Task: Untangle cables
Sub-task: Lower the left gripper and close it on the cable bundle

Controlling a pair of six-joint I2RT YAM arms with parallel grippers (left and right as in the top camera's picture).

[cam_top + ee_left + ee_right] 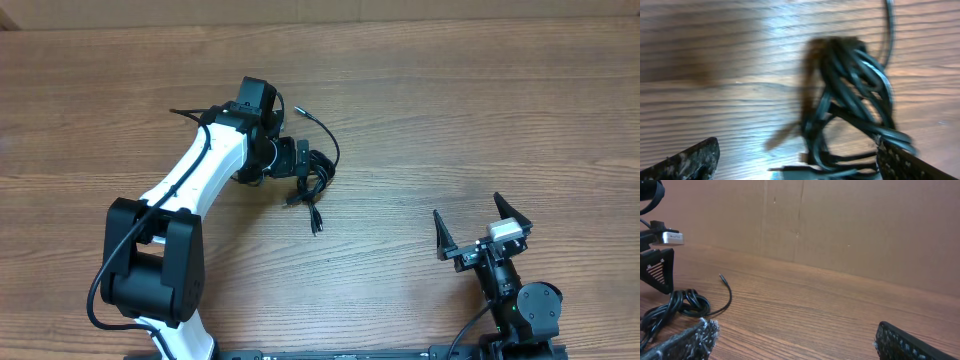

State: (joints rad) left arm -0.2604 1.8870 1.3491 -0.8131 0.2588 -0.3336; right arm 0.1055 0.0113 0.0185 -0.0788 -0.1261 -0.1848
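Black jaws of the left gripper (300, 165) are seen spread wide apart, clamped on nothing. In the left wrist view, which is blurred, the tangled cables (850, 100) are framed between the two jaws, the bundle lying close against the right-hand one; whether it is actually touched cannot be told. The bundle is seen on the wooden table (450, 100), a little left of its middle and nearer the far edge than the near one. One loose strand is curved out of the knot in an arc toward the far edge and is ended by a small plug. Two shorter ends are trailed from the knot toward the near edge.

The right gripper (475, 225) is held well apart from the cables, raised well above the table toward the near right corner, its jaws likewise opened wide with nothing between them. From its wrist camera the bundle is seen at the far left, and a brown cardboard wall (840, 225) is seen along the table's edge.
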